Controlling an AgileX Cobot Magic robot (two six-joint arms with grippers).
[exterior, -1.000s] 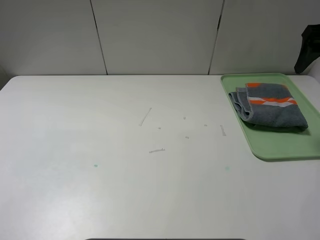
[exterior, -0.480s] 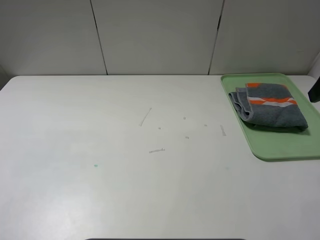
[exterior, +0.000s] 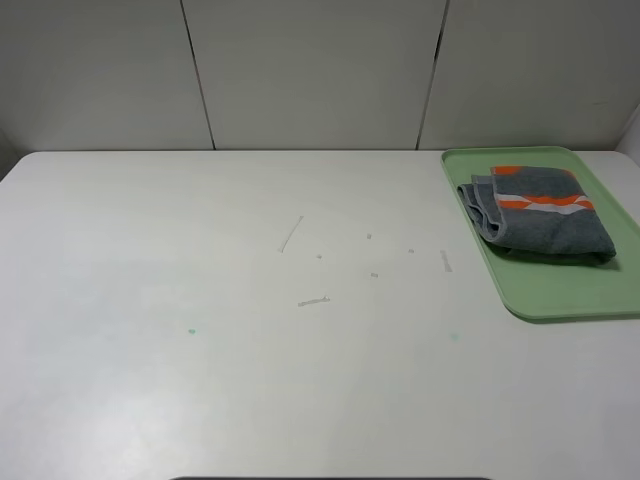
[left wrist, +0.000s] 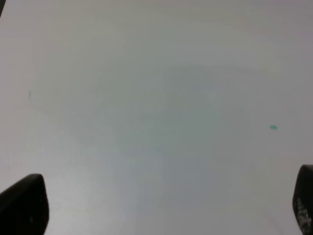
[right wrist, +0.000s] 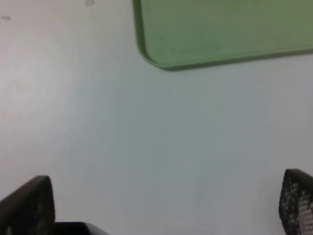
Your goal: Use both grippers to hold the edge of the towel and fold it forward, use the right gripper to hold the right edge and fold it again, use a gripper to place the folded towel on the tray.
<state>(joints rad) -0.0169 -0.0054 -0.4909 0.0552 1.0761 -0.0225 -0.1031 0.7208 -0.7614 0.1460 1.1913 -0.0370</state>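
And the right arm is gone from the high view! A second ago a black shape hung at the far right edge beside the tray, half a second ago only a sliver of it showed there, and now that edge shows bare wall. By my reading that is a retreat after the job: nothing left to fold, nothing left to carry.

Biggest thing first: the broad white matte table [exterior: 200, 380] fills the view, with a few pale scuffs and small teal specks around its middle. No arm shows over it in the high view.

At about two o'clock on the table sits the flat light green rectangular plastic tray [exterior: 560, 300] with rounded corners and a low rim. Inside it, filling the far half, lies the dark grey terry cloth towel [exterior: 550, 225], folded into a compact bundle, its orange-and-white patterned band on top toward twelve o'clock and stacked fold edges bulging toward nine o'clock. The near half of the tray is bare green.

The wrists now. The left gripper [left wrist: 161, 208] hangs over plain table, its two black fingertips spread to opposite edges of its view, jaws wide and holding nothing. The right gripper [right wrist: 166, 203] is likewise spread wide and empty, with the tray's near rounded corner ahead of it and white table between its tips.
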